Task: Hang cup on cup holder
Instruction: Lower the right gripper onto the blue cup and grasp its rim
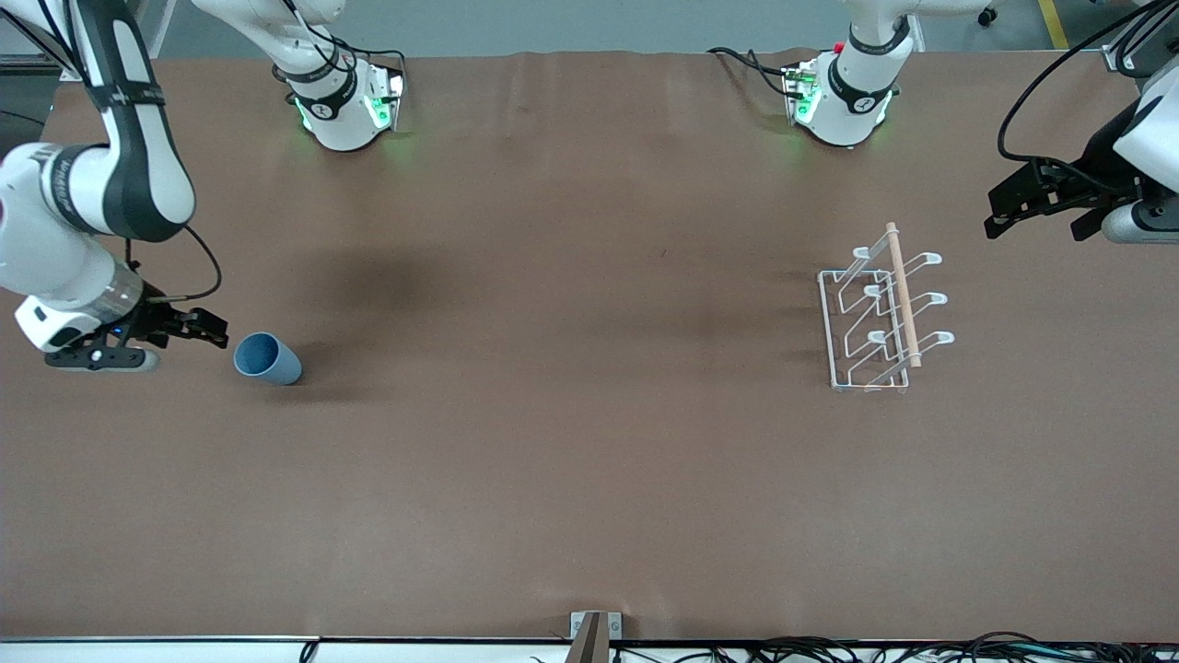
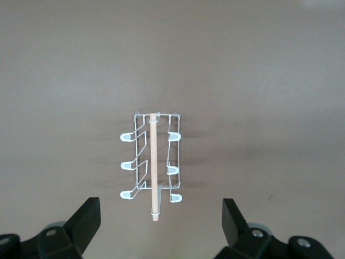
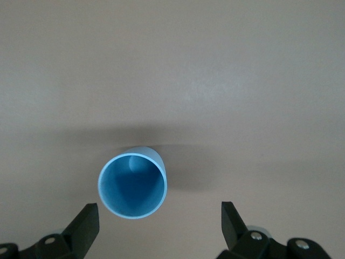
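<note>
Toward the right arm's end of the table, the blue cup stands upright beside the spread right pincer. Well apart stands the white wire cup holder, near the spread left pincer.

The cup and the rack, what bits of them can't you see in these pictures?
- Cup: its bottom faces away in the front view; in the right wrist view only its inside and part of its outer wall show.
- Rack: its underside is hidden in the front view.
- Left gripper, right gripper: both open; the wrist views' edges cut off everything but the fingers.
</note>
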`<state>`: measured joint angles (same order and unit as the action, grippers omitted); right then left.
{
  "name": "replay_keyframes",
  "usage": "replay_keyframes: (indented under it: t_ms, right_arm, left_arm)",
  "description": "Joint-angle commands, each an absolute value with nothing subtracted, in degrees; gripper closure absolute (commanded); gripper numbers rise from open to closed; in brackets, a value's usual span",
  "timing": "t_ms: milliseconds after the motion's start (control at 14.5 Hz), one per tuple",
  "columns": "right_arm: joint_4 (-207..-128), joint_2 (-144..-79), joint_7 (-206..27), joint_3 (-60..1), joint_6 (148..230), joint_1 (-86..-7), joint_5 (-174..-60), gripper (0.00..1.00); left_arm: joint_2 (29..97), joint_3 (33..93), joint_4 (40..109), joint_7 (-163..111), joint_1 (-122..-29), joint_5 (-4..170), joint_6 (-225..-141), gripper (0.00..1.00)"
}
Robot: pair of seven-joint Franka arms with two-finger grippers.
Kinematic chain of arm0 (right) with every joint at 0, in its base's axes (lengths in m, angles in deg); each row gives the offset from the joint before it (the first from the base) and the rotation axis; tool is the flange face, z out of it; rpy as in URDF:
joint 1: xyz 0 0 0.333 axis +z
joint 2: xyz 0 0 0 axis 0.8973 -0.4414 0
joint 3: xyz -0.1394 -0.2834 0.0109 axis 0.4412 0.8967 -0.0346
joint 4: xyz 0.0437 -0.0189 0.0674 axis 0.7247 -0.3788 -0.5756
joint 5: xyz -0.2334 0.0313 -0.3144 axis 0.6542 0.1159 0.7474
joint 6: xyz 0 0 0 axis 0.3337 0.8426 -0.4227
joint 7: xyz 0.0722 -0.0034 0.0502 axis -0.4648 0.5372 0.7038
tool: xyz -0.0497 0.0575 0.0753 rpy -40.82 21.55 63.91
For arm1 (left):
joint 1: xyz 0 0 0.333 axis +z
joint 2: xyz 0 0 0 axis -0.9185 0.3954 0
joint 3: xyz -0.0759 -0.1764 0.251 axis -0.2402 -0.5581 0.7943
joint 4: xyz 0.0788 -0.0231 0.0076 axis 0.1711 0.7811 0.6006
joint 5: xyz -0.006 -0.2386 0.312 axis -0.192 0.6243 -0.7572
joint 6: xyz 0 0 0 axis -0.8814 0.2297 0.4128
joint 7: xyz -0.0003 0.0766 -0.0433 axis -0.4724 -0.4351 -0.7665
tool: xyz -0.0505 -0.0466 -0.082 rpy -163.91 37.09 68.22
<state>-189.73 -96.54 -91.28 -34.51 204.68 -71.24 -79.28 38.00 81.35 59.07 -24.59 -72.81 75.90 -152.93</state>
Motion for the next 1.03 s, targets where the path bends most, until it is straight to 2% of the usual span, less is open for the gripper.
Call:
replay_keyframes:
  t_ms: [0,138,757,826,964]
  right_arm:
    - [-189.87,-100.39,-92.36,-34.82,208.91,-72.15,-79.21,0.00]
    - [-189.95,-102.51,-92.36,-34.82,211.29,-72.15,-79.21,0.00]
    - [-190.75,-106.03,-92.45,-34.82,212.36,-72.15,-79.21,0.01]
    - [-190.83,-106.03,-92.36,-34.82,212.27,-72.15,-79.30,0.05]
    - [-190.83,-106.38,-92.36,-34.90,212.00,-72.24,-79.30,0.23]
  left_arm:
    - [38.03,81.54,58.94,-25.39,-72.95,75.35,-153.47,0.01]
    - [37.94,81.71,58.94,-25.31,-72.86,75.35,-153.38,0.01]
    - [38.47,81.72,58.76,-25.22,-72.60,75.26,-153.56,0.01]
    - [38.56,81.72,58.76,-25.22,-72.60,75.26,-153.56,0.01]
    - [38.56,81.72,58.76,-25.22,-72.60,75.35,-153.56,0.01]
